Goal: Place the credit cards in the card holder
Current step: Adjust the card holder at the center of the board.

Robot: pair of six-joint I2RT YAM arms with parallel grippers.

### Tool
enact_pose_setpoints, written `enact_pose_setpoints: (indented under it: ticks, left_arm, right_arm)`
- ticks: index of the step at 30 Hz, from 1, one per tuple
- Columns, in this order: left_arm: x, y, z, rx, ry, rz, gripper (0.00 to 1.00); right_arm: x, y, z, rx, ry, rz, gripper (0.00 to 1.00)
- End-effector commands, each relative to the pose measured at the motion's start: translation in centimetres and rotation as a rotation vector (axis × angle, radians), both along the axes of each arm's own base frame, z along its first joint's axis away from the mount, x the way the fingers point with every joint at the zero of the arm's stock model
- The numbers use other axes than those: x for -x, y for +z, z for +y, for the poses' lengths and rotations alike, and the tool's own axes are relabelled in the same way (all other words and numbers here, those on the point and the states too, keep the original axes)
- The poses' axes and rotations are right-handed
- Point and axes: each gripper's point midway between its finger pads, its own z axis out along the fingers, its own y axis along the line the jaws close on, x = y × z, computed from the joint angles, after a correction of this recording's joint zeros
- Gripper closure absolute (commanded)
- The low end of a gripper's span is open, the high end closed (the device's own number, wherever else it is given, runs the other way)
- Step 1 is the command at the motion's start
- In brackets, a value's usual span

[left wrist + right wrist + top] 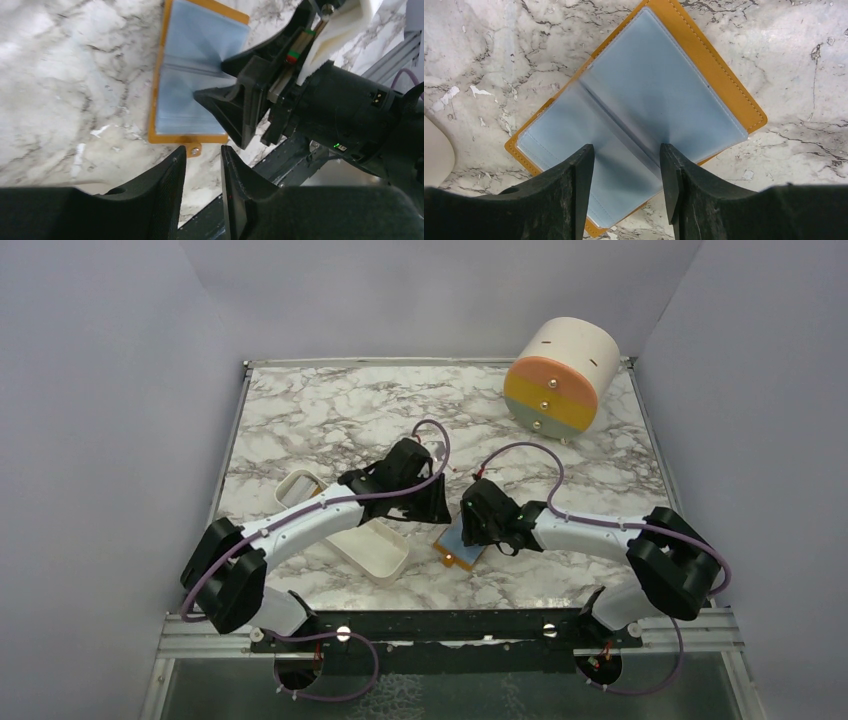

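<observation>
Marble table [300, 420]: card holder [659, 85] open beneath right jaws.

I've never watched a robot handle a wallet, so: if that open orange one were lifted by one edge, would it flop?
It would probably fold: the card holder lies open with a crease down its middle. Its blue-grey inside looks glossy, so it is perhaps slippery. It looks thin and flat, so it is likely light and unlikely to roll.
</observation>
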Motion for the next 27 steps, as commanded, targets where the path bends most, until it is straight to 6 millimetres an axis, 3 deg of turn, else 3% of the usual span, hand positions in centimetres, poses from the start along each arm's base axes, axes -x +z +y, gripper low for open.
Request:
enact_pose_setpoints:
  ticks: [1,10,17,22,27]
  left_arm:
    - [1.4,-1.1,-2.4,0.003,-0.003,0.02,0.65]
    - [4.0,-3.7,-3.2,-0.034,-0.001,0.053,0.61]
    - [5.5,-5.9,-2.9,-0.043,0.024,0.091,0.7]
    - [6.2,-7.6,-2.8,-0.057,0.024,0.111,0.7]
    - [6.3,-8.2,-3.6,-0.013,0.023,0.095,0.71]
  right_arm:
    - [1.0,-2.1,-2.1,0.079,-0.076,0.061,0.5]
    - [0.1,-2.0,-2.5,0.076,-0.131,0.04,0.52]
    - [-0.1,-1.7,-2.3,0.059,-0.136,0.04,0.53]
    - [0.1,-0.9,-1.9,0.01,-0.128,0.033,0.53]
    - [0.2,-1.3,-2.2,0.007,-0.129,0.021,0.54]
